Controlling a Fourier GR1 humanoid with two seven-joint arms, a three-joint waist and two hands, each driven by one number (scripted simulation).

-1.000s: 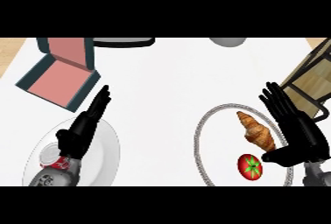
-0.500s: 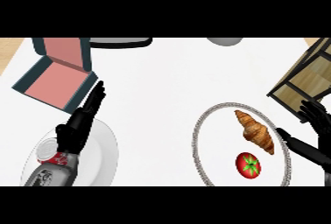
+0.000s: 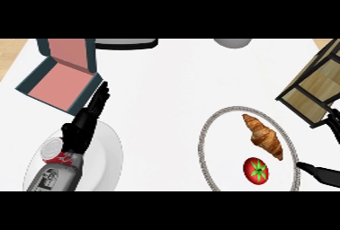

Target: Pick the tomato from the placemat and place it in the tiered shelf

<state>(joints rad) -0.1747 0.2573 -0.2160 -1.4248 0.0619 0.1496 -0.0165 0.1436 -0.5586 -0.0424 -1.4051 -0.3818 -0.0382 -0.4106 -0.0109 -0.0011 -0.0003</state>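
Head view, looking steeply down on a white desk [image 3: 172, 90]. The right robot hand [image 3: 323, 174] shows only as a black sliver low at the view's right edge. Most of it is cut off, so it cannot be told whether it is spread or closed. Just to its left lies the tomato [image 3: 257, 170], red with a green star-shaped stem. It sits on the near part of a round placemat [image 3: 203, 148] with a beaded grey rim. This hand and the tomato are apart.

A croissant [image 3: 263, 136] lies on the same placemat, just beyond the tomato, between it and the tiered shelf [image 3: 324, 80]. The shelf, pale wood in a dark frame, stands beyond this hand at the right edge, partly cut off.

The left robot hand [image 3: 81, 129], well apart on the other side, has its fingers straight and together, pointing away and clasping nothing. It lies over a white plate [image 3: 109, 152], and a red can [image 3: 55, 153] sits on the plate beside its wrist. Just past its fingertips is an open box [image 3: 63, 76], pink inside with dark teal edges. Farther off, at the far edge, are a dark object [image 3: 126, 43] and a grey round vessel [image 3: 232, 42], both cut off.
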